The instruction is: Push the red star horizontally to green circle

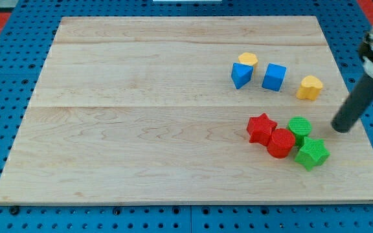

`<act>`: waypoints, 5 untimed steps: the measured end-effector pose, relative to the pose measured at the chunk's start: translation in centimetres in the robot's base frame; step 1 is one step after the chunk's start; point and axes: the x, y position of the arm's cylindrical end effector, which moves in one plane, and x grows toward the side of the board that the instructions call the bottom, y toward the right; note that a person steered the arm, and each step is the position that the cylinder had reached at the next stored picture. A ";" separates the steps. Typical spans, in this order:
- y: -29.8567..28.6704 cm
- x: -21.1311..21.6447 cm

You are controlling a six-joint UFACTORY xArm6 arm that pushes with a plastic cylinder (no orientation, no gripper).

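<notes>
The red star lies on the wooden board's right half, touching a red round block at its lower right. The green circle sits just right of the red round block, level with the star and a short gap from it. A green star lies just below the green circle. My tip is at the end of the dark rod, to the right of the green circle, apart from it and from all blocks.
A blue triangular block, a blue cube, a yellow block and a yellow heart lie above the cluster. The board's right edge runs close behind my tip.
</notes>
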 end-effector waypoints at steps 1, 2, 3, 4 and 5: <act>-8.7 -0.3; -9.6 -0.2; -11.8 0.8; -16.5 2.9; -22.9 3.7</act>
